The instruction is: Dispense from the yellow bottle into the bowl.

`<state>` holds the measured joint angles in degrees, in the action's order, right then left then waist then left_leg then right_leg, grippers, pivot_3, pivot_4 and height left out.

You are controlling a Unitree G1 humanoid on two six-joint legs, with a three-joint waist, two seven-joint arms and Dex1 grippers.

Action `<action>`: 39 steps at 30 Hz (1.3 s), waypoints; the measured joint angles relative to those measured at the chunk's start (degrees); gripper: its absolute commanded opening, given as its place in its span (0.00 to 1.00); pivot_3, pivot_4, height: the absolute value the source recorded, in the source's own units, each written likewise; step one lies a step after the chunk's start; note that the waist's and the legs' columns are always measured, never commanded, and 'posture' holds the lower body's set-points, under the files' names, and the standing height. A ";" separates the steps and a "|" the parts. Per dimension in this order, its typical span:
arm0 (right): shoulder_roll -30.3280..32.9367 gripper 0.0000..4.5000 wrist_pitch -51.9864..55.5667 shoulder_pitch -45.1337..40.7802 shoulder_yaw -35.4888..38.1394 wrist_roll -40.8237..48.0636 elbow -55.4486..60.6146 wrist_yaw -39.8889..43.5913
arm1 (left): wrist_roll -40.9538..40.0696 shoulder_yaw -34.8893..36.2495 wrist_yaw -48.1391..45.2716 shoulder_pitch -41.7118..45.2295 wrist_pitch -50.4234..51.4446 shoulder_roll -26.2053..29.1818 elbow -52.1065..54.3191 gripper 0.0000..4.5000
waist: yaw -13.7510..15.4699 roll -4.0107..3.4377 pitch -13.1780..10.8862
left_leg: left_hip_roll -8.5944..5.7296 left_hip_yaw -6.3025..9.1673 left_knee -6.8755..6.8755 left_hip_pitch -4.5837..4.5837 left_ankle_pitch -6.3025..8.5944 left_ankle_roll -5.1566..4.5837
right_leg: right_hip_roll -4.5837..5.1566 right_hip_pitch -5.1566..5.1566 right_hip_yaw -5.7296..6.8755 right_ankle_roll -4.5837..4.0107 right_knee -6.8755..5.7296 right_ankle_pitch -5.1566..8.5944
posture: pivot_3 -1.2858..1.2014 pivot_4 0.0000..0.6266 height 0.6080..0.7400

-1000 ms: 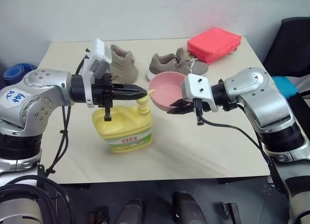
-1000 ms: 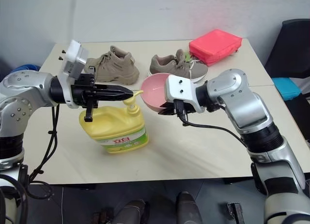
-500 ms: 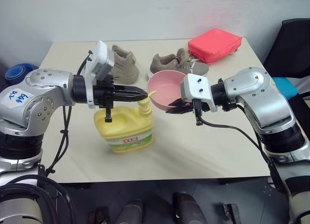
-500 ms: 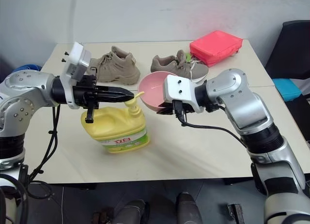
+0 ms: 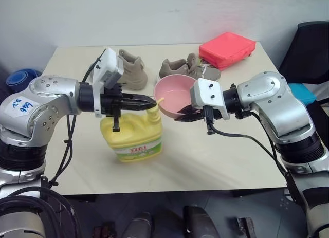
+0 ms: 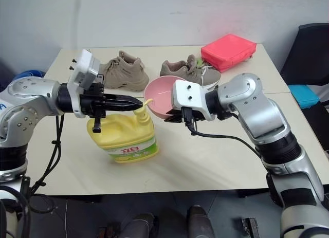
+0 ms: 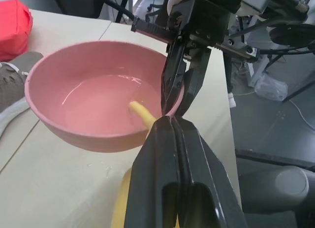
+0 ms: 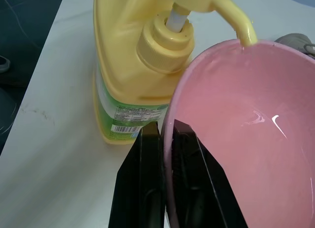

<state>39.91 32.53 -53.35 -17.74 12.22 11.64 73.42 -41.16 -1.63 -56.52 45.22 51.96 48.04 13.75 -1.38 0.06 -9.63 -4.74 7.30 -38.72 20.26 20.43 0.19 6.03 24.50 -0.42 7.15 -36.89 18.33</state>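
The yellow bottle stood upright on the bench, near its front edge, label facing the robot. Left hand lay roughly level over the bottle's pump top, fingers pressed together w/ nothing between them, tips right above the pump head; whether they actually touched the pump couldn't be told. Pump spout pointed away from the bottle's handle side, tip reaching just over the rim of the bowl. The pink bowl was held up off the bench, just beside the bottle on its spout side & tilted toward it, so the inside faced the spout. Right hand pinched the bowl's rim, one finger inside the wall, the other outside, on the side nearest the robot. A glossy wet-looking patch showed in the bowl's bottom, under the spout. Behind the bottle, towards the bench's far edge, sat two tan shoes, one directly behind, the other behind the bowl. Red pouch lay further off at the far corner, well apart from the bottle.
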 measured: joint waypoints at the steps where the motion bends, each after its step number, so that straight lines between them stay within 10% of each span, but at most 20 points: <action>1: 0.00 0.00 0.06 0.00 0.00 0.04 0.10 -0.02 | 0.00 0.00 0.16 -0.06 0.00 -0.27 0.04 0.00 | 0.04 0.01 0.01 | 0.00 0.00 -0.01 0.00 0.00 0.00 | 0.00 0.00 0.00 0.00 0.00 0.00 | 0.52 0.24 1.00; 17: 2.19 0.00 -1.55 3.14 1.08 0.41 -0.22 -1.74 | -3.16 4.35 -4.32 -2.67 -0.58 -0.56 -1.88 0.00 | 1.22 0.02 -0.01 | -0.01 -0.02 -0.05 0.14 0.02 -0.02 | 0.00 0.11 0.00 0.00 0.02 0.00 | 0.52 0.24 1.00; 28: 10.88 0.00 -14.31 23.18 10.53 -1.70 -11.21 -3.45 | 0.25 22.27 -7.01 -19.66 -17.97 0.99 -7.32 0.00 | 1.00 0.11 -0.12 | 0.07 -0.13 0.08 0.26 0.04 -0.04 | -0.03 0.29 -0.01 0.00 0.15 0.00 | 0.52 0.24 1.00; 37: 4.45 0.00 -43.61 29.03 14.13 -3.80 -40.24 -6.72 | 8.06 32.46 -5.11 -41.55 -29.41 0.42 -12.43 0.50 | 0.63 -0.04 -0.21 | 0.10 -0.19 0.05 0.12 0.05 -0.04 | -0.06 0.14 -0.04 -0.01 0.31 0.00 | 0.52 0.24 1.00; 39: 4.25 0.14 -47.72 28.96 15.15 -3.68 -43.74 -6.33 | 9.39 32.47 -5.30 -44.47 -32.59 -1.31 -12.61 0.64 | 0.95 -0.04 -0.22 | 0.09 -0.16 -0.02 0.10 0.05 -0.04 | -0.06 0.04 -0.01 -0.01 0.36 0.00 | 0.52 0.24 1.00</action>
<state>44.17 -15.18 -24.39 -2.59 8.54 -32.11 67.09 -31.77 30.83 -61.81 0.75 19.38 46.74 1.14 -0.43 0.02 -9.84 -4.65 7.14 -38.73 20.36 20.49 0.14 5.98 24.54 -0.43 7.14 -36.53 18.33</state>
